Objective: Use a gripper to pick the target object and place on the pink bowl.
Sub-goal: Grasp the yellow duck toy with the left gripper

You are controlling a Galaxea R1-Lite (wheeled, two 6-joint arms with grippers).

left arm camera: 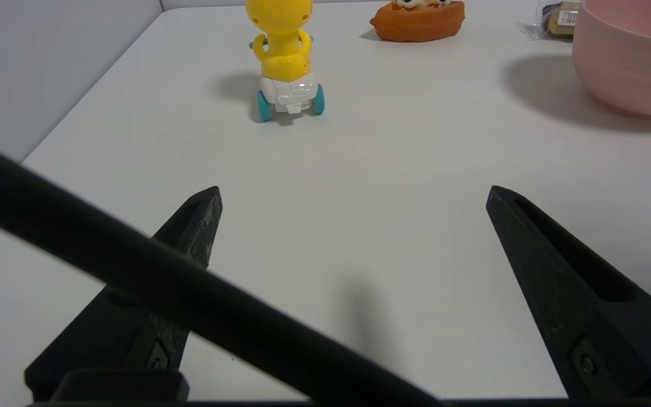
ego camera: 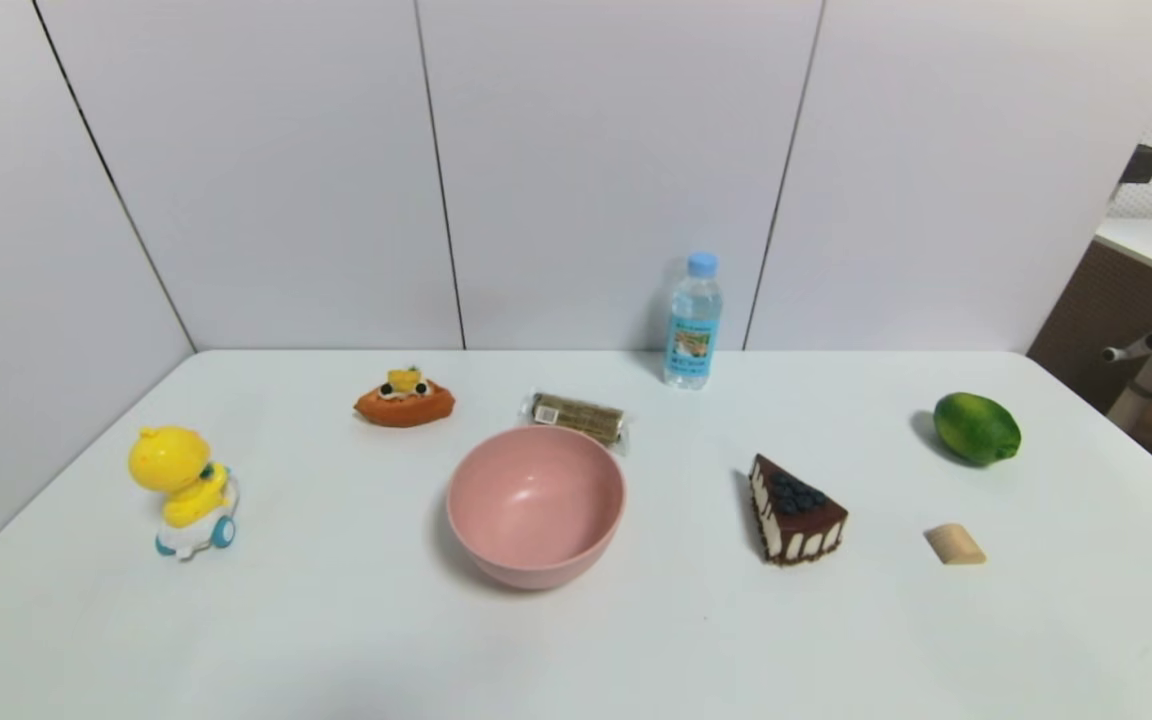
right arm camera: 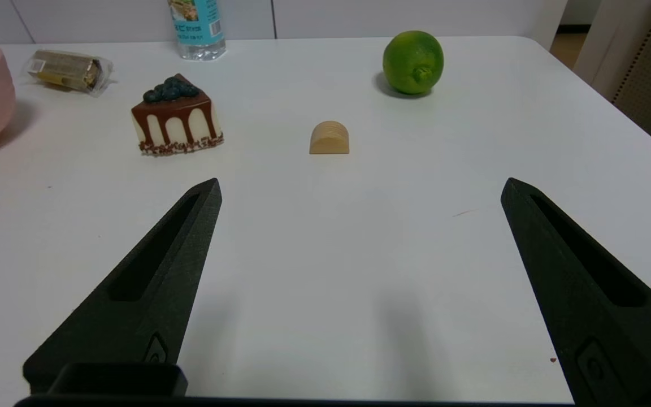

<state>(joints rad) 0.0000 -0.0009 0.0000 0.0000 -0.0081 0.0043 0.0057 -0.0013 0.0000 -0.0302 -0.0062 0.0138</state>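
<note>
Duck first: the yellow duck toy (ego camera: pixel 183 490) stands upright on its white base with blue wheels near the left edge of the white worktop (ego camera: pixel 356 640), about midway between the front edge and the back one. In the left wrist view it sits straight ahead of the left gripper (left arm camera: pixel 354 195), a little toward the left-hand finger (left arm camera: pixel 204 212), with bare table between them and its back toward the camera. Those fingers stand spread wide with nothing between them. My judgement is that the left arm is the nearer one and should do the picking: it needs to travel forward and close across the duck's narrow body, which stands taller than it is wide.

Further in, the orange boat-shaped pastry toy (ego camera: pixel 404 399) lies toward the back, apart from the duck. The pink bowl (ego camera: pixel 535 503) sits at the middle of the worktop, mouth up and empty, well to the right of the duck, with a wrapped snack bar (ego camera: pixel 577 415) just behind its rim.

Right of the bowl come the water bottle (ego camera: pixel 692 322) at the back edge, the chocolate cake slice (ego camera: pixel 794 510), a small tan block (ego camera: pixel 955 544) and a green lime (ego camera: pixel 976 427) near the right edge. The right gripper (right arm camera: pixel 359 186) hangs over that side, fingers likewise spread and empty, facing the block.

Grey panel walls close the back and the left.
</note>
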